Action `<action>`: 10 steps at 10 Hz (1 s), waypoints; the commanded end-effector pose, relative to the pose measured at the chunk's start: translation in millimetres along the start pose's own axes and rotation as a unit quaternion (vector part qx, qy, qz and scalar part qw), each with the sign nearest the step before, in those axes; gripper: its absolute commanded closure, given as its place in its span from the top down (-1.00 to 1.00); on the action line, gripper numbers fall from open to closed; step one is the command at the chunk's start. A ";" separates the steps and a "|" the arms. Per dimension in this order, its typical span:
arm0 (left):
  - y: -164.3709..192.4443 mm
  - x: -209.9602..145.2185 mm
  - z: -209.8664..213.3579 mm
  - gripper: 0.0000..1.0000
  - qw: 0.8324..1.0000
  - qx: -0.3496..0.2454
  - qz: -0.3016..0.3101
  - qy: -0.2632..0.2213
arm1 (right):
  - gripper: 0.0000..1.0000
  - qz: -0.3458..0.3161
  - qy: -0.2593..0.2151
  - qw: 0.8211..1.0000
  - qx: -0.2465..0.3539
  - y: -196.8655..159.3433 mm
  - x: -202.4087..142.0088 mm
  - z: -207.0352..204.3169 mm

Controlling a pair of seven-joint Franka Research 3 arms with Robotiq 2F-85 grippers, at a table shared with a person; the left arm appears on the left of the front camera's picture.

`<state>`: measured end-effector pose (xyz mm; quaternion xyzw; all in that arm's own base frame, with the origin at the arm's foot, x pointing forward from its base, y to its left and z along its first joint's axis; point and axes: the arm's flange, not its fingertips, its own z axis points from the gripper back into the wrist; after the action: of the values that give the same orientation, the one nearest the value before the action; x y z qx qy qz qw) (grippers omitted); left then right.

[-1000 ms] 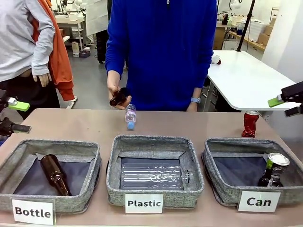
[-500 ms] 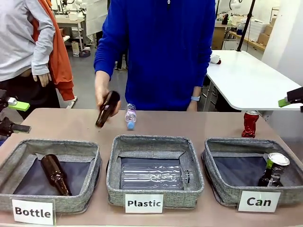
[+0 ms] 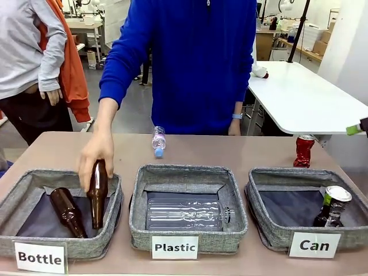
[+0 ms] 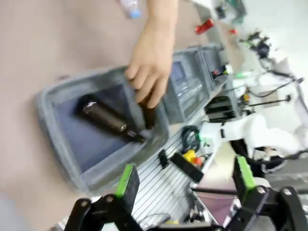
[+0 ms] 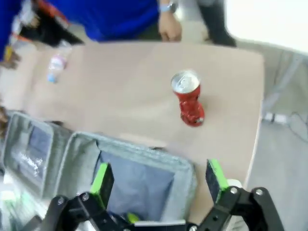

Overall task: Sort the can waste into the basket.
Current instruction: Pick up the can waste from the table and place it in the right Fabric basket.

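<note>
I'm seeing left jaws and right jaws gaping wide, both empty; the red can (image 5: pixel 188 98) is standing on the counter (image 5: pixel 120 86) beyond the basket (image 5: pixel 130 144).

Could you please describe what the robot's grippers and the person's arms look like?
The left gripper and right gripper are both black jointed linkages with visible screws. Each ends in two fingers faced in bright green. The person wears a blue long sleeve, and a watch with a pale strap on the other wrist.
</note>
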<state>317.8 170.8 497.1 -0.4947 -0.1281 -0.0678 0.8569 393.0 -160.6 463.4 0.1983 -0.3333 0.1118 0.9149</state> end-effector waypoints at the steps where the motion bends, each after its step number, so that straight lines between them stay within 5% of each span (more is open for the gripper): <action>1: 16.8 -11.0 55.7 1.00 1.000 -0.001 0.014 -0.013 | 1.00 0.117 -0.013 0.987 0.113 -54.7 4.6 -30.5; 4: 33.9 -39.2 73.0 1.00 0.999 -0.028 0.012 -0.028 | 1.00 0.111 -0.050 0.969 0.215 -123.0 -0.3 -81.3; 6: 37.8 -36.6 65.2 1.00 0.999 -0.043 0.014 -0.023 | 1.00 0.060 -0.040 0.983 0.169 -151.9 -1.3 -130.3; 7: 36.6 -37.4 62.0 1.00 0.999 -0.042 0.017 -0.021 | 1.00 0.014 -0.057 0.991 0.117 -156.0 0.6 -141.2; 8: 35.0 -33.0 52.2 1.00 0.999 -0.052 0.005 -0.016 | 1.00 0.078 -0.065 0.977 0.188 -110.5 -24.5 -103.1; 10: 27.0 -17.8 32.4 1.00 0.998 -0.063 -0.013 -0.016 | 1.00 0.078 -0.065 0.977 0.188 -110.5 -24.5 -103.1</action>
<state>296.8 224.1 484.4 -0.5404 -0.1304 -0.0651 0.8287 486.3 -223.1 329.4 0.3462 -0.3749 0.2217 0.8309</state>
